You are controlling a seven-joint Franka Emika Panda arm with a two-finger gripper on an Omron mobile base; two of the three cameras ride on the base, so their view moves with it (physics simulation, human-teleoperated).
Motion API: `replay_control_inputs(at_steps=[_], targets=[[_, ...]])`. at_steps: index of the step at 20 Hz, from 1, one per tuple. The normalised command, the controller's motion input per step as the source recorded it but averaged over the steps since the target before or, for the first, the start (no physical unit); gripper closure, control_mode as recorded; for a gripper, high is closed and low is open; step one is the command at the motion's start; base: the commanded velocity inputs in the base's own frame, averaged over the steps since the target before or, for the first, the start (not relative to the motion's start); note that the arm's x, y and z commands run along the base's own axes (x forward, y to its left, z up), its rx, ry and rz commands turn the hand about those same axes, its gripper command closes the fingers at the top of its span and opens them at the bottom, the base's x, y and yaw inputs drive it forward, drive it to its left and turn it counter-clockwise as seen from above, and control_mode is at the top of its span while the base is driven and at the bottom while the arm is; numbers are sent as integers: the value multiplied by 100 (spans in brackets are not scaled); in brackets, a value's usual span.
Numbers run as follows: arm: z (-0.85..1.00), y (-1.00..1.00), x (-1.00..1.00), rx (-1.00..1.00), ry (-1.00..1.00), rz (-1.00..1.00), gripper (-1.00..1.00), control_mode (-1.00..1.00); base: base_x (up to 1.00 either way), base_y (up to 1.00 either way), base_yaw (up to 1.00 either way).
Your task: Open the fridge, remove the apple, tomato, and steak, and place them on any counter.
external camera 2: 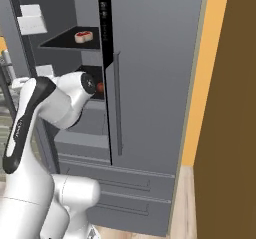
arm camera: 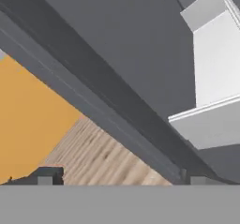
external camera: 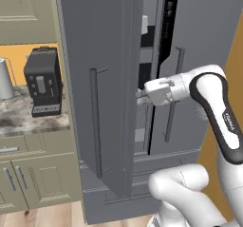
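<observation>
A: Going left to right from the fridge (external camera: pixel 109 79): to its left we see the counter (external camera: pixel 28 119) carrying a black coffee machine (external camera: pixel 43 81), then the fridge's left door swung out toward us, its broad front face showing at an angle, its bar handle (external camera: pixel 95 121) running vertically.

B: And our gripper (external camera: pixel 140 97) sits in the gap just right of that door, jaws spread wide, holding nothing. We judge it is there to push the door further.

A: Inside the fridge, the steak (external camera 2: pixel 83 36) lies flat on an upper shelf, long axis roughly across the shelf. A red item (external camera 2: pixel 100 87) sits on the shelf below; apple or tomato, we cannot tell.

B: The fridge's right door remains closed.
</observation>
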Motion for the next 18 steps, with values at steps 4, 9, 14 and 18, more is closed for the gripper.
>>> replay_control_inputs(at_steps=[4, 9, 14, 18], targets=[[0, -23, 0, 0, -62, 62, -100, -100, 0, 0, 0], [-2, 50, 5, -9, -52, 46, -100, -100, 0, 0, 0], [-32, 100, 0, -24, -57, 30, -100, -100, 0, 0, 0], [-61, 100, 0, -33, -57, 18, -100, -100, 0, 0, 0]])
